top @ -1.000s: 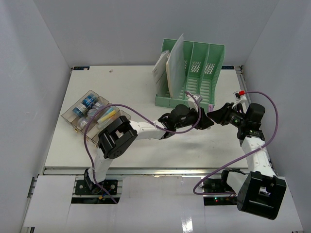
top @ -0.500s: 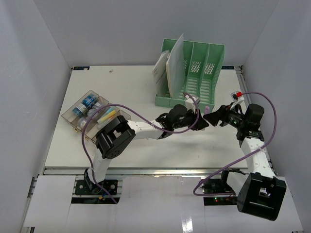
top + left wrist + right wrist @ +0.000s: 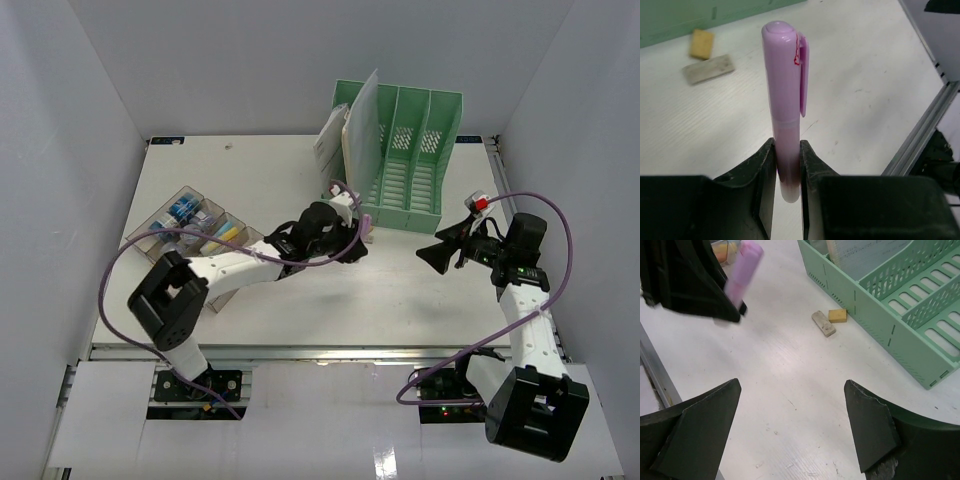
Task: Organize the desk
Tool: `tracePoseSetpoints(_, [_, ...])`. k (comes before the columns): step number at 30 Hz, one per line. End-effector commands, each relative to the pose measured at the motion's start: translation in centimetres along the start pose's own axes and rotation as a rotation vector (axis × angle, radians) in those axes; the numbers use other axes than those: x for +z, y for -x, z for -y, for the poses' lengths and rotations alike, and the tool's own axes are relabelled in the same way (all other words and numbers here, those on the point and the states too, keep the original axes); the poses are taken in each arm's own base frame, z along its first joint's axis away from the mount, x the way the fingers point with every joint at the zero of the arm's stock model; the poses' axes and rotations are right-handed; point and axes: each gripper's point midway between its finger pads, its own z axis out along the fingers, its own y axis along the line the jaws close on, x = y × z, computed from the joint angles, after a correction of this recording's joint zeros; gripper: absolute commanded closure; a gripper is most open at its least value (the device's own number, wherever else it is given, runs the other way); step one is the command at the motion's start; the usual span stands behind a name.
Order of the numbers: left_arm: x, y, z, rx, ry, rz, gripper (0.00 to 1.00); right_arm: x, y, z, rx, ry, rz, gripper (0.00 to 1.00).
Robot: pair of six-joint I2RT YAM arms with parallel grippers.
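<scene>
Large white rectangular flat worktop (image 3: 300, 295) is filling most of the top view, with a metal rail (image 3: 300, 351) running along its near edge. Green plastic four-slot file rack (image 3: 412, 190) is standing at the far middle, with white paper sheets (image 3: 357, 130) leaning in its leftmost slots. Clear stepped compartment tray (image 3: 165, 235) is sitting at the left side, well apart from the rack, holding small blue and yellow items too small to tell.

Left arm is reaching across from the tray side. Its left hand (image 3: 787, 160) is hanging just in front of the rack's left front corner, fingers pinching narrow on the lower barrel of a lilac capped marker pen (image 3: 785, 85). The pen is pointing out past the fingertips, clip facing right in the wrist view.

Right hand (image 3: 791, 385) is hovering over bare worktop near the right edge. Its fingers are spread wide, gripping nothing, and pointing toward the left hand.

Two small blocks, a grey eraser (image 3: 823, 323) and a yellow-orange eraser (image 3: 837, 315), are lying just beside each other on the worktop. Both are sitting against the rack's front base, between the rack and the two hands.
</scene>
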Motion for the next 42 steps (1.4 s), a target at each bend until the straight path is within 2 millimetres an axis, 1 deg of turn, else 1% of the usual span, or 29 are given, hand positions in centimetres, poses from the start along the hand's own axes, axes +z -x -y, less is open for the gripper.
tracePoseSetpoints(1, [-9.5,2.3,-6.3,0.118,0.298,-0.058,0.99,-0.7,1.8,-1.0,-0.114,0.037,0.026,0.1])
tracePoseSetpoints(4, [-14.6,3.3,-10.8,0.142,0.53,-0.076,0.99,-0.7,1.9,-1.0,-0.117,0.032,0.025,0.1])
tracePoseSetpoints(6, [-17.8,4.1,-13.3,0.15,0.666,-0.063,0.98,-0.8,1.9,-1.0,-0.115,0.034,0.023,0.1])
tracePoseSetpoints(10, [-22.7,5.0,-18.3,0.117,0.871,-0.032,0.98,-0.8,1.7,-1.1,-0.113,0.039,0.019,0.1])
tracePoseSetpoints(13, [-24.7,4.7,-22.0,0.095,0.976,-0.045,0.97,-0.8,1.6,-1.1,-0.116,0.041,0.017,0.1])
tracePoseSetpoints(15, [-25.8,4.4,-24.7,0.129,1.041,-0.086,0.97,-0.8,1.6,-1.1,-0.117,0.043,0.016,0.1])
tracePoseSetpoints(18, [-26.1,3.4,-27.1,0.169,1.095,-0.162,0.97,-0.8,1.3,-1.0,-0.113,0.042,0.01,0.1])
tracePoseSetpoints(22, [-26.0,3.2,-28.3,0.216,1.111,-0.19,0.97,-0.7,1.0,-0.8,-0.108,0.041,0.004,0.1])
tracePoseSetpoints(24, [-26.2,2.8,-28.8,0.251,1.128,-0.217,0.95,-0.6,0.8,-0.7,-0.098,0.044,-0.001,0.1])
tracePoseSetpoints(26, [-26.3,1.9,-29.2,0.277,1.135,-0.252,0.93,-0.6,0.7,-0.7,-0.096,0.045,-0.004,0.1])
tracePoseSetpoints(28, [-26.3,1.5,-29.4,0.287,1.14,-0.253,0.93,-0.7,0.7,-0.6,-0.098,0.043,-0.003,0.1])
tracePoseSetpoints(35, [-26.0,-0.6,-29.6,0.283,1.12,-0.279,0.93,-0.6,0.3,-0.5,-0.088,0.05,-0.009,0.1])
tracePoseSetpoints(39, [-26.1,-0.9,-29.6,0.285,1.119,-0.281,0.91,-0.5,0.1,-0.4,-0.076,0.053,-0.017,0.1])
tracePoseSetpoints(41, [-26.3,-0.7,-29.5,0.287,1.123,-0.273,0.89,-0.5,0.0,-0.4,-0.071,0.054,-0.02,0.1])
tracePoseSetpoints(42, [-26.3,-0.7,-29.5,0.289,1.128,-0.272,0.86,-0.6,-0.1,-0.3,-0.07,0.053,-0.02,0.1])
